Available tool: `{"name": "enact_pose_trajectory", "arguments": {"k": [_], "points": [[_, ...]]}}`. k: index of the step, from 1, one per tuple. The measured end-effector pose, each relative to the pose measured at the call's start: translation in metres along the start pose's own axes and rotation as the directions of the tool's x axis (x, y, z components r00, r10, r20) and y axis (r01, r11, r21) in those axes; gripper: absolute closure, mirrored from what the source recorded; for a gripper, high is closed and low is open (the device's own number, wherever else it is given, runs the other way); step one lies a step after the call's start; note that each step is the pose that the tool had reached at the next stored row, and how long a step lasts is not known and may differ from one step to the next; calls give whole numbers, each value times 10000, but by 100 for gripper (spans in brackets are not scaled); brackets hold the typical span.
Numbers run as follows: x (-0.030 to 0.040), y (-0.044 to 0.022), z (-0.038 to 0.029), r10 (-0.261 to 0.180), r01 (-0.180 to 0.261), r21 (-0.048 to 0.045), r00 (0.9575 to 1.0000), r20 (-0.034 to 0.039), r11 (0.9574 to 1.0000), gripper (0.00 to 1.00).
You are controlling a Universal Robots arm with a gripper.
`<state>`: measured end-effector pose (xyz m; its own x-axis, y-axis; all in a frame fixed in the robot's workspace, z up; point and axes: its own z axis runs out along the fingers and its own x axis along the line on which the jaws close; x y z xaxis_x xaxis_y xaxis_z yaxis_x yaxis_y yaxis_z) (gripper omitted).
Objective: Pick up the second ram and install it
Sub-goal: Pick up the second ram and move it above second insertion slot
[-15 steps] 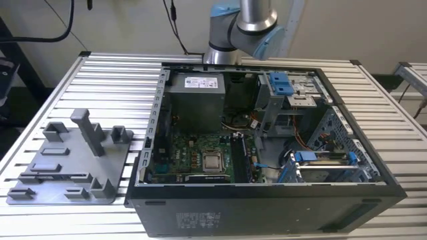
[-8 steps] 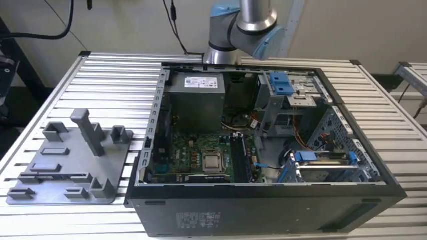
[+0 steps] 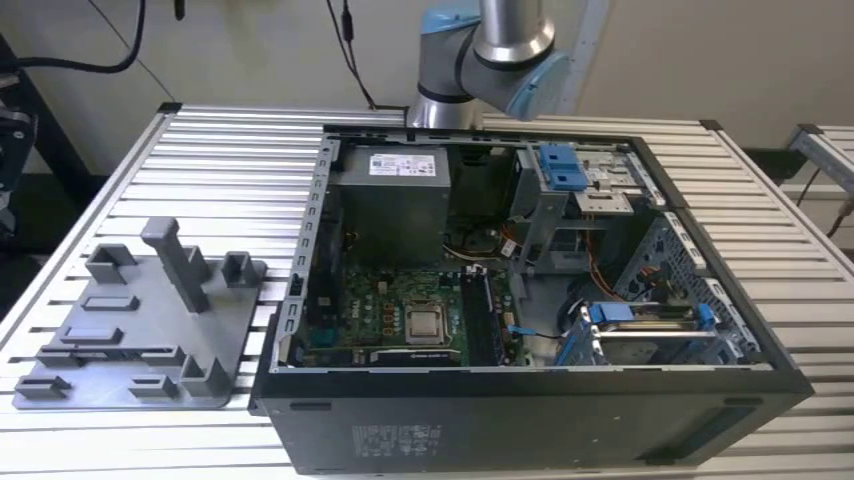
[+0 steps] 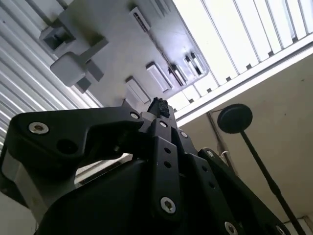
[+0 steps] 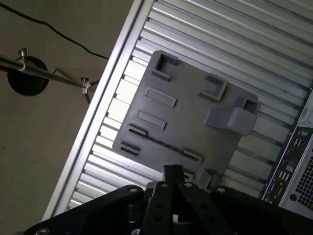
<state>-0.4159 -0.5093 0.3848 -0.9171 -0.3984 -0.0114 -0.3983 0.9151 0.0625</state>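
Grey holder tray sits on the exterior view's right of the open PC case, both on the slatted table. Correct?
Not quite. The grey holder tray sits on the exterior view's left of the open PC case, not its right, as the exterior view shows. Both are on the slatted table, as you said.

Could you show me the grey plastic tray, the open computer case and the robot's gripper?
Grey plastic tray with holder blocks (image 3: 238, 325), exterior view, bare flat base.
Open black computer case (image 3: 534, 420), exterior view, near outer wall.
Black gripper (image 5: 172, 170), first wrist view, between its fingertips.
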Motion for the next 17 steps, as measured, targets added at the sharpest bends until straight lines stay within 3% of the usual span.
{"name": "enact_pose_trajectory", "arguments": {"k": [9, 13, 17], "points": [[-9, 26, 3, -981, 981, -9, 9952, -63, 9952, 89], [-9, 33, 3, -1482, 1482, -16, 9889, -96, 9890, 89], [-10, 37, 3, -2100, 2100, -26, 9776, -136, 9777, 89]]}}
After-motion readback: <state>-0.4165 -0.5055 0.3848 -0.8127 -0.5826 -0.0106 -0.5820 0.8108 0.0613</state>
